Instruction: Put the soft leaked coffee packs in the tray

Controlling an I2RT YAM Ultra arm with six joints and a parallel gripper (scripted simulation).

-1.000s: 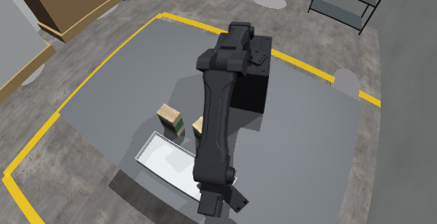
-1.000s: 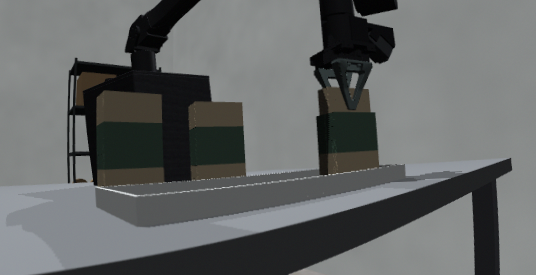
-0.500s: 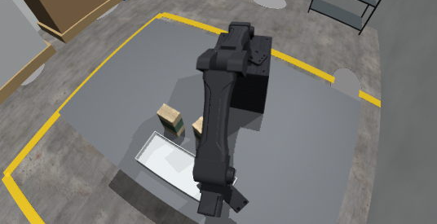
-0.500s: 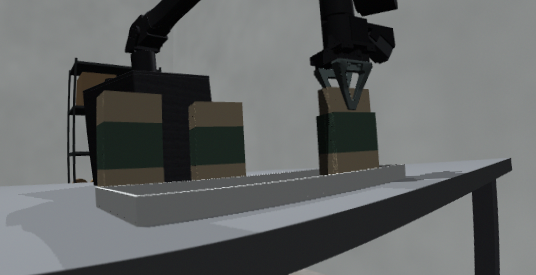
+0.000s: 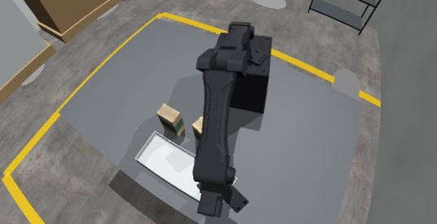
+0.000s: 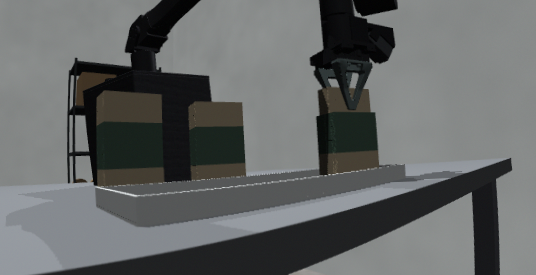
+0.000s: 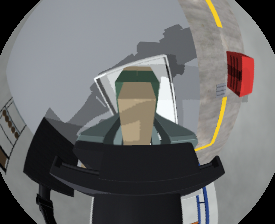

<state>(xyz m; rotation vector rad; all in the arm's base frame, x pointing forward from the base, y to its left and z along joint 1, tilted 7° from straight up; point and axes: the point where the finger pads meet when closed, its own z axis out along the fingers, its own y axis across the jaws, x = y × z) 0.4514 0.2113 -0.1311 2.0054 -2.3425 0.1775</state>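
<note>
Three coffee packs were on the grey table (image 6: 450,178). One black arm (image 5: 214,116) reached out over the long white tray (image 6: 165,200). Two packs (image 6: 130,138) (image 6: 217,140) stood upright behind the tray, near the arm's base. The gripper (image 6: 345,90) was clamped on the top of the third pack (image 6: 348,138), which stood upright at the tray's far end.

From above, the arm (image 5: 214,112) covers most of one coffee pack (image 5: 198,125) and seemingly the third entirely.
</note>
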